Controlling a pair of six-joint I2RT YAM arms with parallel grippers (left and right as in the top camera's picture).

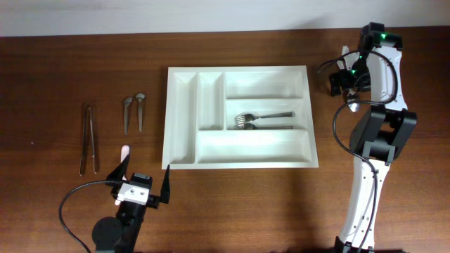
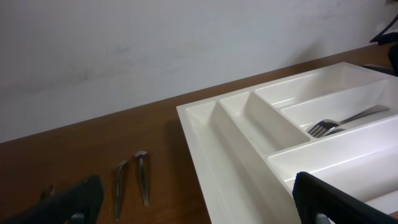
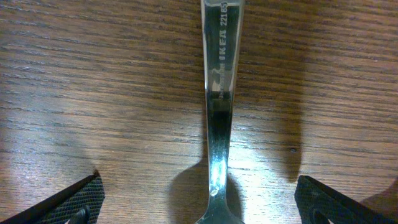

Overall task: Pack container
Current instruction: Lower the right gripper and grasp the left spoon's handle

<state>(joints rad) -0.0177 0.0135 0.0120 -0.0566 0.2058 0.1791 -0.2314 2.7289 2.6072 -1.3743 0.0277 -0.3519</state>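
The white container (image 1: 181,119) lies mid-table, and its rim shows in the left wrist view (image 2: 200,127). Forks (image 1: 261,120) lie in its middle crosswise compartment and also show in the left wrist view (image 2: 339,123). My right gripper (image 1: 346,74) is open, low over the table right of the container's far corner. In the right wrist view its jaws (image 3: 199,190) straddle a steel utensil handle (image 3: 219,93) lying on the wood, not touching it. My left gripper (image 1: 144,181) is open and empty near the container's front left corner (image 2: 196,202).
Two spoons (image 1: 133,111) lie left of the container and show in the left wrist view (image 2: 130,179). Metal tongs (image 1: 89,138) lie further left. A small pale item (image 1: 124,150) lies by my left gripper. The right arm's base (image 1: 365,183) stands right of the container.
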